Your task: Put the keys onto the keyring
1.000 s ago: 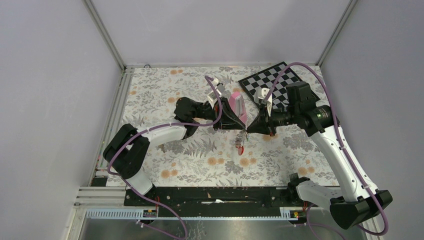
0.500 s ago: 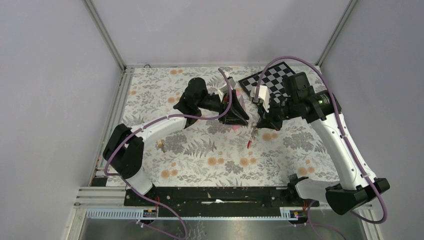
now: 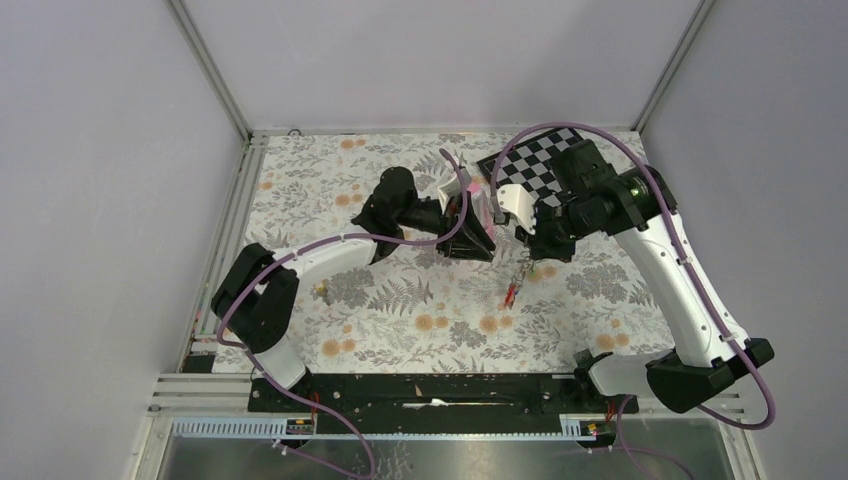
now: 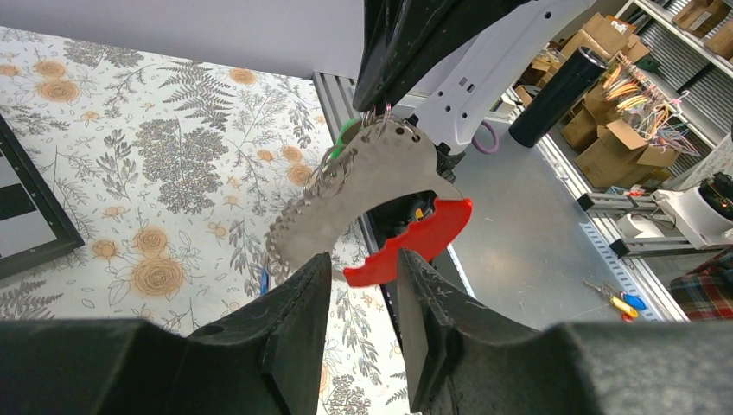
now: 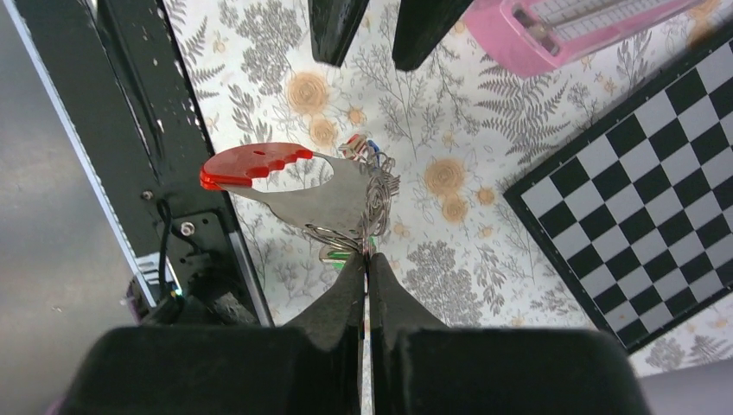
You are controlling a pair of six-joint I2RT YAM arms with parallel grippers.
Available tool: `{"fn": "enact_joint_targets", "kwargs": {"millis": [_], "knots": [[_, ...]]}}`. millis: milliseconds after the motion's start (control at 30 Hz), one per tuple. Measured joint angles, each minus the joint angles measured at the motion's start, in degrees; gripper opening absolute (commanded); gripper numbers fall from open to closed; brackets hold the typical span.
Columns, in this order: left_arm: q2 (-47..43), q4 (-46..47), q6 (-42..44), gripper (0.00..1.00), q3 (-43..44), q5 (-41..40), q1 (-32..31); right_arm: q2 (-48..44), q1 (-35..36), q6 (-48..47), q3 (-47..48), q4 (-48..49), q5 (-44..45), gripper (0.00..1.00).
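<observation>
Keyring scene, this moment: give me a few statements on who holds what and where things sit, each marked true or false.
1. The right gripper is shut on the keyring. True.
2. The left gripper is clamped on the keyring's red bar. False: its jaws stand open and the right wrist view shows them apart from the keyring.
3. The keyring lies flat on the table. False: it hangs from the right gripper, above the flowered cloth.
4. A checkerboard lies on the table, with the pink metronome close by. True.
</observation>
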Motion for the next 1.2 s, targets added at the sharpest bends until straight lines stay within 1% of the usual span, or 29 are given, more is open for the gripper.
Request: {"fn": "enact_joint_targets", "kwargs": {"millis": [267, 500, 667, 900, 1033, 1200], "knots": [[0.0, -1.1, 1.7, 0.40, -0.6, 0.1, 1.2, 0.3, 2.5, -2.0, 0.0, -1.8, 8.7, 0.00], [0.0, -9.1, 7.4, 0.41, 0.9, -0.2, 2.0, 2.1, 4.7, -2.4, 0.0, -1.9, 16.1, 0.00], [-0.1, -13.7, 11.2, 0.41, 0.9, -0.5, 2.4, 3.1, 5.4, -2.8, 0.0, -1.8, 19.8, 0.00], [-1.4, -20.7, 17.0, 0.41, 0.9, -1.7, 3.4, 3.1, 6.2, -2.8, -0.8, -1.8, 28.0, 0.00], [-2.2, -23.6, 19.6, 0.41, 1.2, -2.1, 3.9, 3.1, 6.4, -2.7, -1.8, -1.8, 28.7, 0.00], [-2.5, -25.8, 21.4, 0.41, 1.3, -2.5, 4.2, 3.1, 6.4, -2.5, -1.9, -1.8, 23.2, 0.00]]}}
